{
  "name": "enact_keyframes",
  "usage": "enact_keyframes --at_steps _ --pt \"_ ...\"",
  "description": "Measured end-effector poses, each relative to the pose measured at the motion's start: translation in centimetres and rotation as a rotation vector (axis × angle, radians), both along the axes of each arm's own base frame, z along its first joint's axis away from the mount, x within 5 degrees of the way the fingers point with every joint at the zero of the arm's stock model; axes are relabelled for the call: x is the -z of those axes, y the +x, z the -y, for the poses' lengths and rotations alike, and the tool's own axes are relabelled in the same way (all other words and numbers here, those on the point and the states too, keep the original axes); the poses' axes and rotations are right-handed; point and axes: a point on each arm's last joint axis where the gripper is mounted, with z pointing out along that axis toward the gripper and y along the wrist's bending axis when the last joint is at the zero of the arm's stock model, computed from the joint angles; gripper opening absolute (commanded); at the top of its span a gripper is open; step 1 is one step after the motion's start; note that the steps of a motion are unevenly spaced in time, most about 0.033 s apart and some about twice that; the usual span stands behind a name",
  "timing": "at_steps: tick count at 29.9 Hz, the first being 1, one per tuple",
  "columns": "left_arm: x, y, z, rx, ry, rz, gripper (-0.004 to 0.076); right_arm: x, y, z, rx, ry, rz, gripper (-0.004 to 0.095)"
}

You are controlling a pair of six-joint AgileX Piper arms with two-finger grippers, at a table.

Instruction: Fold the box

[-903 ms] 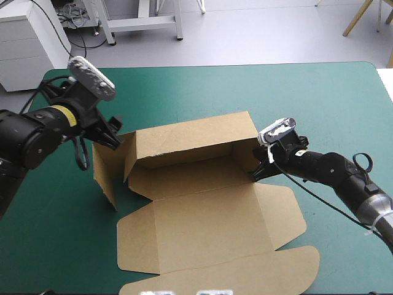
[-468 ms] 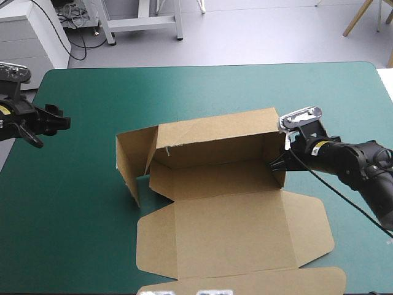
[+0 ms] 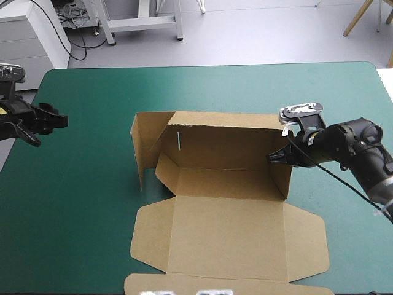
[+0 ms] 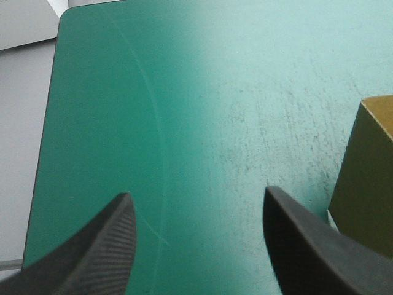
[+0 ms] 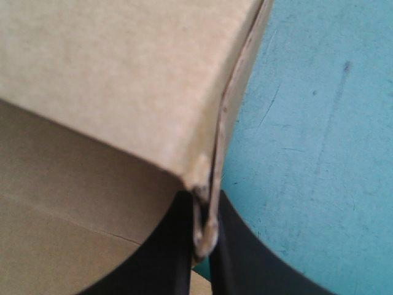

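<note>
Box point(image 3: 227, 236) stands half raised, right hand point(image 3: 274, 158) clamped on its right wall, left hand point(image 4: 196, 192) spread wide, well apart.

Half-built box point(image 3: 227, 227) here, plain brown cut board. Sits around the middle of the table point(image 3: 80, 221), a bit toward the right. Has the floor panel tipped upright, with a small slit near its left end. Has a flap at the far-left corner standing too, swung outward to the left rather than tucked in. Shows a short right end wall raised as well, meeting the floor panel at a corner. Lays the lid-side wall low just in front of the floor panel. Spreads the big lid panel flat toward the near edge, side flaps out left and right, tuck flap right at the near edge.
</note>
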Motion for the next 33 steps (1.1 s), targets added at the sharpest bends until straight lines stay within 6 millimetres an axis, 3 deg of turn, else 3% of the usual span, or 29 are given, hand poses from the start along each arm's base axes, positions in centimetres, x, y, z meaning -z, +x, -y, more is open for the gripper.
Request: enact_keyframes --at_steps 5,16,19,25,27,33 --pt "0.0 0.0 -0.1 -0.007 0.016 -0.002 0.0418 0.8 3.0 -0.7 0.006 -0.015 -0.018 -0.0019" --pt "0.1 -0.2 -0.7 -0.036 0.073 -0.022 0.0416 3.3 11.7 -2.8 -0.009 -0.053 0.086 0.0011" --pt "0.1 -0.2 -0.8 -0.039 0.081 -0.025 0.0412 3.9 12.8 -3.0 -0.009 -0.057 0.078 0.0129" --pt "0.1 -0.2 -0.8 -0.04 0.082 -0.026 0.0405 3.9 12.8 -2.9 -0.021 -0.091 0.008 0.0584" --pt "0.1 -0.2 -0.8 -0.04 0.082 -0.027 0.0405 3.3 12.8 -2.9 -0.024 -0.098 -0.014 0.0675" --pt "0.2 -0.2 -0.8 -0.04 0.082 -0.028 0.0401 -1.7 11.4 -2.6 -0.026 -0.089 0.051 0.0698"
